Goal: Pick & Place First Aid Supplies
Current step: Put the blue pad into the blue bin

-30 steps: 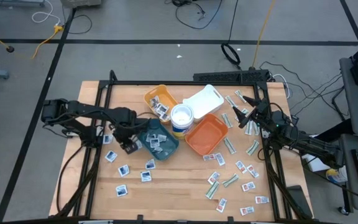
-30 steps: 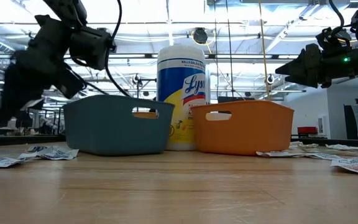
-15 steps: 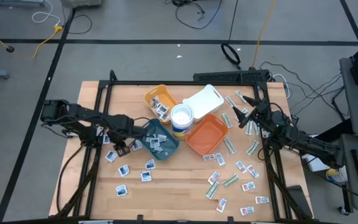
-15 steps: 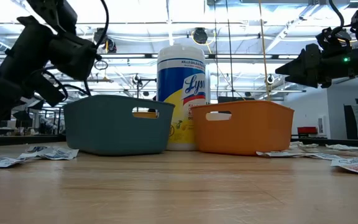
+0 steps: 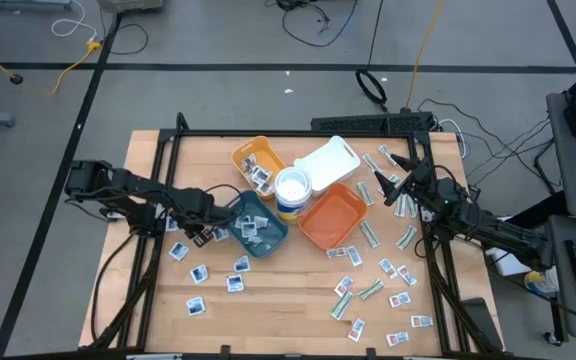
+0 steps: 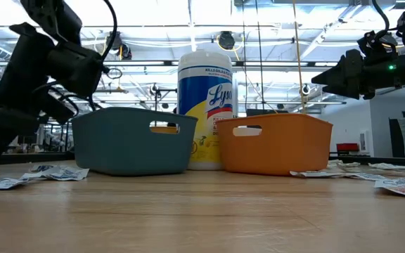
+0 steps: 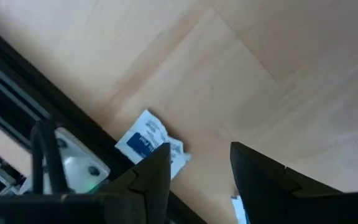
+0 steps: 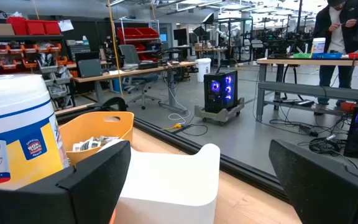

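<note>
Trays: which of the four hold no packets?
The white tray, at the table's far side beside the tub, and the orange tray. The yellow and teal trays each show packets inside.

Robotics lab: workbenches point(image 8: 303, 65), red storage bins point(image 8: 33, 26).

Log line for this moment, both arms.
left gripper: open, empty, above loose packets left of teal tray | right gripper: open, empty, waiting at table's right | orange tray: empty
</note>
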`<action>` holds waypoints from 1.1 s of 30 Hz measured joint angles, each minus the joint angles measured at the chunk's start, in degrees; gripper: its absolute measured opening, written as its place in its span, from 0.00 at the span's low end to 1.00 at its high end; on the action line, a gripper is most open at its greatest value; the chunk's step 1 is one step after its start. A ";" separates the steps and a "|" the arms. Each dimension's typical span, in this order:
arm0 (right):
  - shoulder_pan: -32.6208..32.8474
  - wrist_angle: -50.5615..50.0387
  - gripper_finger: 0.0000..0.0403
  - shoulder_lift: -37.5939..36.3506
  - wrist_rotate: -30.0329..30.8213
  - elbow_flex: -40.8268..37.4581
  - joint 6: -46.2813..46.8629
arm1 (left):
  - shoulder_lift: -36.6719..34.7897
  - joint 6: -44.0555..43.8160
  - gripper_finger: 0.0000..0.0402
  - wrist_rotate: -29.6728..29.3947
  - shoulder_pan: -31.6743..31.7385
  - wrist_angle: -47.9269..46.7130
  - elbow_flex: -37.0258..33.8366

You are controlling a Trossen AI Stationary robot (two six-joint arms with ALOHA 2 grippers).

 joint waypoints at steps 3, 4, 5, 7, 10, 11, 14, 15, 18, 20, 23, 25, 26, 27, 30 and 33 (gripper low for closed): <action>-0.02 0.00 0.94 0.00 0.00 0.00 0.02 | 0.00 -2.91 0.43 0.42 0.24 1.54 -1.72; 0.00 0.00 0.94 0.00 0.00 0.02 0.00 | 0.00 -3.88 0.43 0.09 0.53 1.61 -1.91; -0.01 0.00 0.94 0.00 0.00 0.01 0.01 | 0.00 -4.71 0.43 -0.62 0.87 1.81 -1.89; -0.01 0.00 0.94 0.00 0.00 0.01 0.01 | 0.00 -6.09 0.43 -1.10 1.69 2.31 -1.76; 0.00 0.00 0.94 0.00 0.00 0.02 0.00 | 0.00 -7.11 0.43 -1.60 2.97 2.46 -1.76; 0.00 0.00 0.94 0.00 0.00 0.02 0.01 | 0.00 -7.23 0.43 -1.87 3.38 2.49 -1.76; -0.02 0.00 0.94 0.00 0.00 0.02 0.02 | 0.00 -7.12 0.43 -2.08 4.41 2.46 -1.76; -0.01 0.00 0.94 0.00 0.00 0.01 0.02 | 0.00 -7.03 0.43 -2.07 4.59 2.46 -1.76; -0.02 0.00 0.94 0.00 0.00 0.01 0.00 | 0.00 -6.63 0.43 -2.07 5.47 2.44 -1.76; -0.01 0.00 0.94 0.00 0.00 0.02 0.02 | 0.00 -5.74 0.43 -2.08 6.60 2.55 -2.19; 0.00 0.00 0.94 0.00 0.00 0.02 0.02 | 0.37 -5.16 0.43 -2.06 8.77 2.60 -2.52; -0.02 0.00 0.94 0.00 0.01 0.00 0.01 | 0.42 -5.15 0.43 -2.06 10.46 2.63 -2.52; -0.01 0.00 0.94 0.00 0.00 0.00 0.00 | 0.39 -5.03 0.43 -2.02 11.20 2.62 -2.52; -0.01 0.00 0.94 0.00 0.00 0.01 0.02 | 0.42 -4.48 0.43 -1.54 11.76 2.63 -2.52; -0.02 0.00 0.94 0.00 0.00 0.00 0.00 | 0.42 -3.41 0.43 -0.11 12.67 2.57 -2.46; 0.00 0.00 0.94 0.00 0.00 0.02 0.02 | 0.42 -2.50 0.43 0.79 12.81 2.62 -2.41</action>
